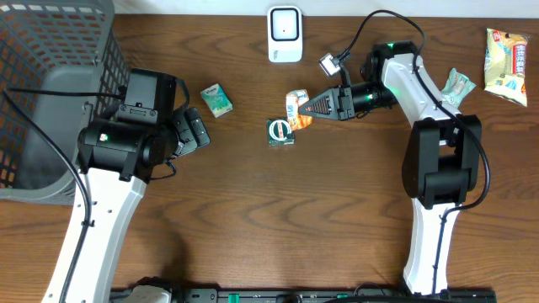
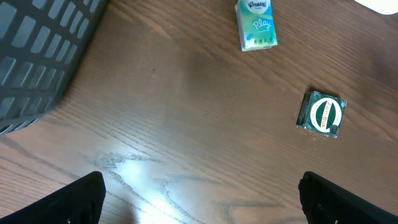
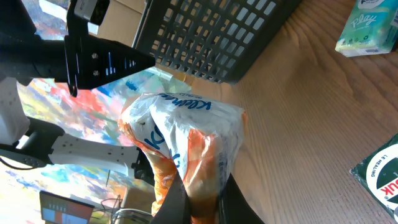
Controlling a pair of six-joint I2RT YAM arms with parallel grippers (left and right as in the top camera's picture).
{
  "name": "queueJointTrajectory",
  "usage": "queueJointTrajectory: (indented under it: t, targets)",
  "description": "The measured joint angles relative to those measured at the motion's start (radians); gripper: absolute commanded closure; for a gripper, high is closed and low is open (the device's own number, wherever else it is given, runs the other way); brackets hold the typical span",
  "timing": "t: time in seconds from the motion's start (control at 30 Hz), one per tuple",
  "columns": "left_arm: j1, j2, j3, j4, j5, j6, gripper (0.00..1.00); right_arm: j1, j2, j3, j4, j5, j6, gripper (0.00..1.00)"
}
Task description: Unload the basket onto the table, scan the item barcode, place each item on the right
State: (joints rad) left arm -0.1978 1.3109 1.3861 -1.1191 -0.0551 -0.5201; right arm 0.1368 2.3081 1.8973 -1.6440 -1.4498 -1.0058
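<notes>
A dark brown wooden table [image 1: 278, 219] fills the overhead view, its grain running left to right. Near its middle is the orange-and-white packet [image 1: 296, 109], pinched at one end by the right gripper [image 1: 313, 106]. The jaws are closed tight on the crumpled wrapper, and the arm reaches in from the right. In the right wrist view the packet [image 3: 186, 143] bulges out from between the two dark fingers [image 3: 171, 202], blue lettering across its clear top. It is held clear of the wood.

The white scanner [image 1: 285, 34] stands at the table's far edge, near the packet but apart from it. Just beside the packet on the near side lies a square green packet [image 1: 280, 132], flat on the wood, with a round white label showing in the left wrist view [image 2: 321, 114]. Further left lies a small tissue pack [image 1: 216, 99], pale green and blue.

The left gripper [image 1: 195, 130] sits close to the tissue pack. Its jaws are spread wide with nothing between them, and only bare wood shows between its fingers [image 2: 78, 199].

A grey mesh basket [image 1: 50, 50] occupies the far left corner. Towards the far right corner lie a yellow snack bag [image 1: 506, 55] and a small teal wrapper [image 1: 459, 82].
</notes>
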Motion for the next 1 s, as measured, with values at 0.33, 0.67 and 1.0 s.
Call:
queueJointTrajectory:
  t: [0.33, 0.67, 1.0]
  targets:
    - [0.000, 0.000, 0.000, 0.000, 0.000, 0.000, 0.02, 0.000, 0.000, 0.000, 0.005, 0.000, 0.000, 0.99]
    - [0.000, 0.000, 0.000, 0.000, 0.000, 0.000, 0.02, 0.000, 0.000, 0.000, 0.011, 0.001, 0.000, 0.99]
    - [0.000, 0.000, 0.000, 0.000, 0.000, 0.000, 0.02, 0.000, 0.000, 0.000, 0.011, 0.001, 0.001, 0.99]
